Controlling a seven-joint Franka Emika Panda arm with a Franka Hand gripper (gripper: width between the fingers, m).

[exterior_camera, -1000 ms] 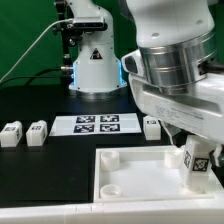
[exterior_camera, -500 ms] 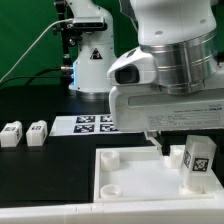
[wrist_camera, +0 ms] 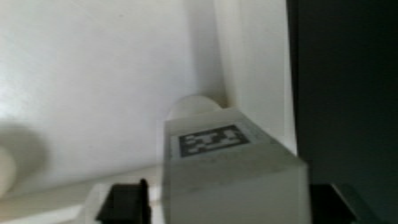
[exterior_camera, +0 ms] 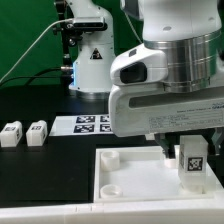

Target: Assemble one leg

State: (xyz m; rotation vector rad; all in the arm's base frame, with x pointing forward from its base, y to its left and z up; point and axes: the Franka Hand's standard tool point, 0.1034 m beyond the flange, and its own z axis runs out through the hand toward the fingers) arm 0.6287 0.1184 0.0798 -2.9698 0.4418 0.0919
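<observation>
Leg is between the open fingers of the gripper, tag face outward. It stands by itself in the plate's socket, at the corner on the exterior view's right. The leg is a smooth white plastic block, taller than wide. The plate is a white square tray with a raised rim. A loose leg rests well apart on the black table.

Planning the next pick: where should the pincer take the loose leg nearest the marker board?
Probably from straight above, closing on the leg across the faces flanking its tag: it sits apart from its twin, gaps either side.
</observation>
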